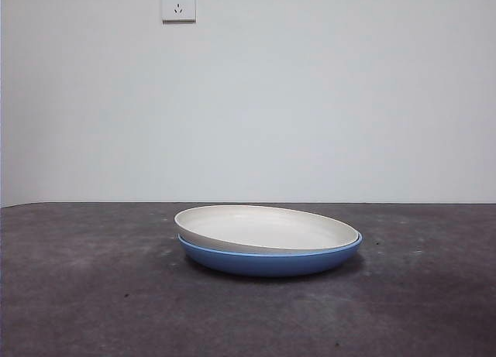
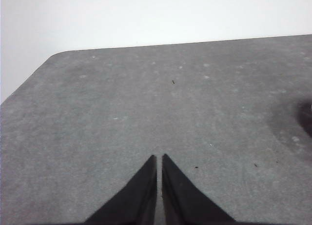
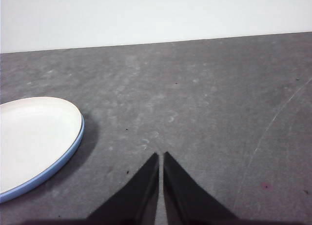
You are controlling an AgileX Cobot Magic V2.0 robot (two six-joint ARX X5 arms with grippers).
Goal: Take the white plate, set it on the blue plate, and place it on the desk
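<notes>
The white plate (image 1: 267, 228) lies inside the blue plate (image 1: 271, 262), slightly tilted, in the middle of the desk (image 1: 93, 295). In the right wrist view the white plate (image 3: 29, 137) fills the blue plate (image 3: 63, 159), whose rim shows as a thin blue edge. My right gripper (image 3: 160, 156) is shut and empty over bare desk, apart from the plates. My left gripper (image 2: 159, 158) is shut and empty over bare desk (image 2: 146, 98); no plate shows in its view. Neither arm shows in the front view.
A white wall with a power socket (image 1: 178, 4) stands behind the desk. The desk's far edge and a rounded corner (image 2: 58, 54) show in the left wrist view. A dark shadow (image 2: 306, 120) lies at that view's side.
</notes>
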